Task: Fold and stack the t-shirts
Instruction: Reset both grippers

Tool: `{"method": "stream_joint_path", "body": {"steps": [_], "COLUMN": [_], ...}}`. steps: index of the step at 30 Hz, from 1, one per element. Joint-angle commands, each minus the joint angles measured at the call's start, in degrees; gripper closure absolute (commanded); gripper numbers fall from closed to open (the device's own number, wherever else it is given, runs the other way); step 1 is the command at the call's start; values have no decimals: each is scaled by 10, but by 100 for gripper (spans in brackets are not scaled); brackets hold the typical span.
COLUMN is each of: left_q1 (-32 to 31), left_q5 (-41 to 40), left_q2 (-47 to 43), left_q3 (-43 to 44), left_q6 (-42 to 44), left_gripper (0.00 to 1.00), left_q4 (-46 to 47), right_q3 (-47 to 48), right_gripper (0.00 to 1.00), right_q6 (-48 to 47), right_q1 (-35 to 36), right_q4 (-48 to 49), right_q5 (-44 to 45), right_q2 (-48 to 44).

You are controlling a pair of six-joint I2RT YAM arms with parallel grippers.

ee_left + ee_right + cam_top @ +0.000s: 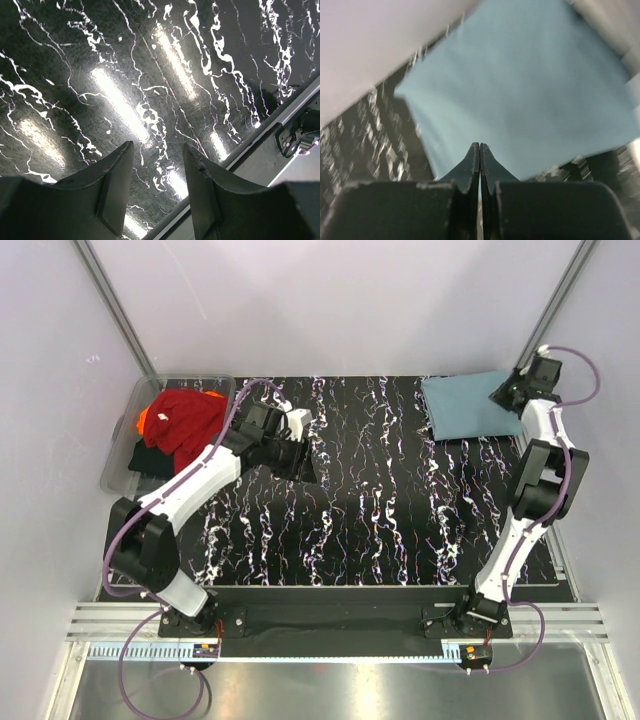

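Table (pixel 380 530): black slab veined in white, spanning the work area in front of both arms.
Tub (pixel 118 468): clear plastic, at the far left corner, holding an unfolded heap. The red t-shirt (pixel 190 418) lies on top, the orange t-shirt (pixel 147 421) peeks out at its left, and the black t-shirt (pixel 150 457) sits beneath.
Teal t-shirt (pixel 465 405): folded into a flat rectangle at the far right corner, well apart from the tub.
Handling: likely light, limp cloth that sags and bunches; best pinched at a hem or shoulder seam, the top red one first.
Left gripper (pixel 157 150): jaws apart, nothing between them, over the table beside the tub.
Right gripper (pixel 480 147): fingers pressed together with no cloth visibly pinched, above the teal t-shirt's edge.
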Motion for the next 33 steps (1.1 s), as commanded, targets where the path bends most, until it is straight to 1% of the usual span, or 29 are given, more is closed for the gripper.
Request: {"method": "stream_joint_path", "body": {"steps": [1,2,3,4,5,6,7,8,9,10,11,12,13,14,15,16,17,18,20,21,27,30,33], "left_q1": [-1,-1,1,3,3,5,10,12,14,16,20,22,23,24,25,27,27,27,27,27,27,27,27], "left_q5": [1,1,-7,-13,-20,-26,-26,-28,-34,-47,-57,-84,-95,-103,-109,-107,-105,-99,-95,-90,-51,-37,-23], "left_q2": [-30,-41,-49,-58,-78,-90,-104,-135,-154,-174,-213,-234,-251,-283,-296,-309,-331,-341,-372,-378,-414,-424,-434], "left_q3": [23,23,22,23,21,20,19,11,3,-7,-27,-38,-47,-59,-63,-69,-78,-85,-108,-112,-118,-129,-146], "left_q6": [13,13,13,13,12,11,9,8,3,1,-2,-7,-10,-10,-12,-12,-13,-18,-26,-28,-55,-64,-62], "left_gripper": [51,51,51,51,51,51,51,51,51,50,49,45,43,41,36,35,32,20,1,1,1,1,1], "left_q4": [15,19,26,30,34,47,56,68,82,113,128,152,158,162,161,159,157,153,153,151,133,133,146], "right_q3": [-56,-89,-107,-127,-169,-192,-213,-243,-258,-272,-296,-308,-318,-340,-352,-365,-387,-394,-419,-427,-497,-506,-491], "right_gripper": [100,100,97,94,87,84,81,78,74,72,69,62,56,50,42,2,0,0,0,0,0,0,0], "right_q6": [60,67,93,110,138,149,155,152,150,151,150,151,155,157,161,164,161,156,148,143,143,147,148], "right_q1": [33,49,56,64,80,93,108,122,156,171,185,209,222,230,236,243,242,243,243,243,242,242,242], "right_q4": [4,4,2,-1,-4,-10,-28,-39,-52,-61,-72,-81,-97,-104,-109,-115,-120,-131,-156,-159,-185,-187,-196], "right_q5": [-78,-87,-91,-98,-112,-113,-115,-113,-108,-106,-119,-123,-124,-126,-125,-129,-148,-149,-142,-144,-118,-99,-95], "right_q2": [-66,-81,-115,-135,-156,-200,-224,-248,-295,-319,-344,-392,-419,-447,-499,-527,-552,-598,-641,-678,-808,-838,-837]}}
